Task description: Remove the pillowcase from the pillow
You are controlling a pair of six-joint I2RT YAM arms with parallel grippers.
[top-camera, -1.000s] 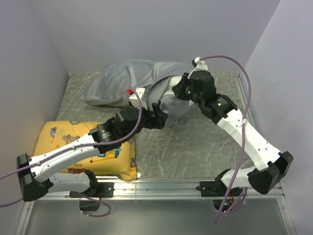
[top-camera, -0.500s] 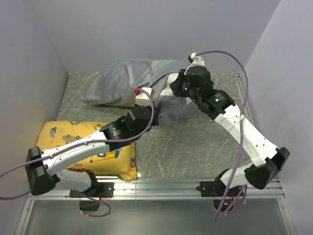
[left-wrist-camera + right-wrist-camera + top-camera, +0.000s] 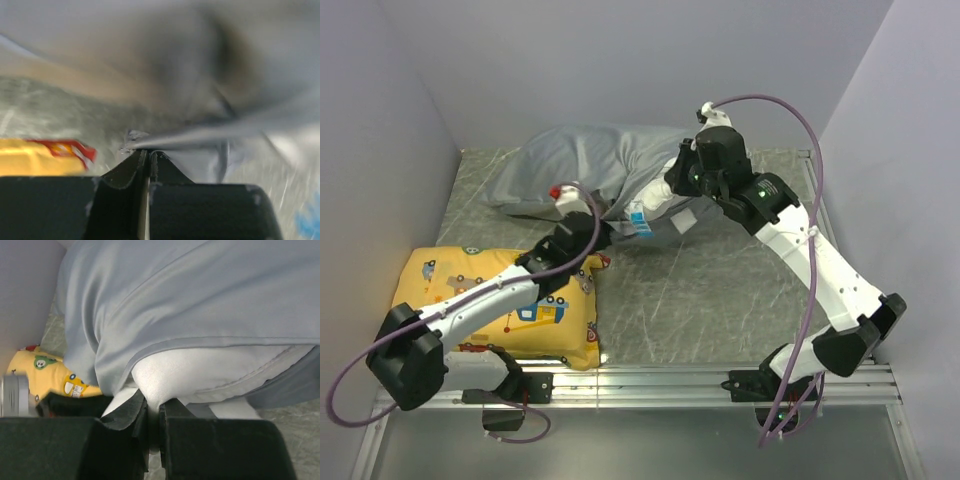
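Left jaws clamp pillowcase (image 3: 580, 160), right jaws clamp pillow (image 3: 200, 370); yellow cushion (image 3: 560, 328) just beside.

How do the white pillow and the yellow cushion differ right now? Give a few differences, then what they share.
The pillow is plain white; the cushion is yellow with printed vehicles. The pillow is mostly inside the grey pillowcase, one end exposed; the cushion sits outside it. The right end effector pinches the pillow; nothing grips the cushion. Both are soft and lie on the table.
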